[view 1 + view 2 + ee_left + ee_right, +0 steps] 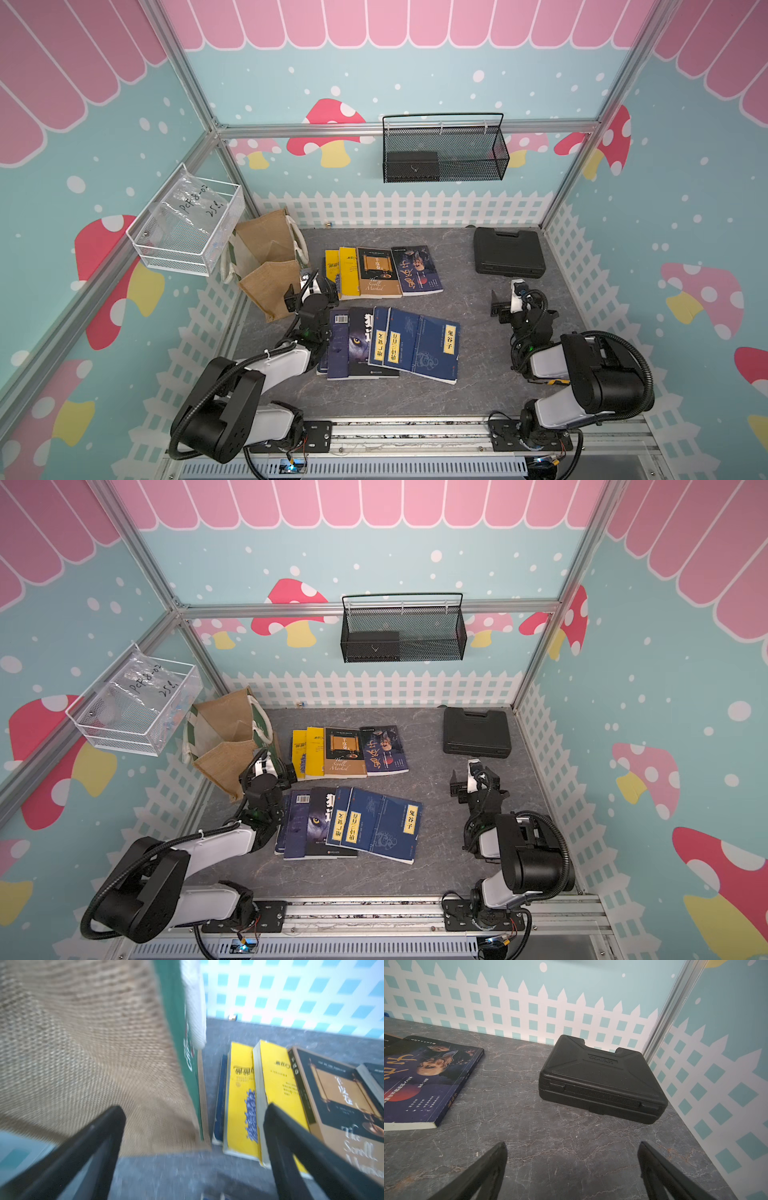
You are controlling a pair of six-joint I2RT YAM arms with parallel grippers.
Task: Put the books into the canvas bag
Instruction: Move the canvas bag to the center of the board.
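The canvas bag (266,266) (227,742) stands open at the back left, its green panel (180,1043) facing the books. One row of books lies beside it: two yellow books (345,272) (241,1093), a dark brown one (379,272) and a navy one (417,270) (423,1078). Nearer the front, several navy books and a wolf-eye cover lie fanned out (395,345) (353,823). My left gripper (309,284) (195,1108) is open and empty, between the bag's corner and the yellow books. My right gripper (509,300) (572,1144) is open over bare table.
A thick black plastic case (509,251) (602,1082) lies at the back right, ahead of the right gripper. A white wire basket (187,224) hangs on the left wall over the bag. A black mesh basket (444,153) hangs on the back wall.
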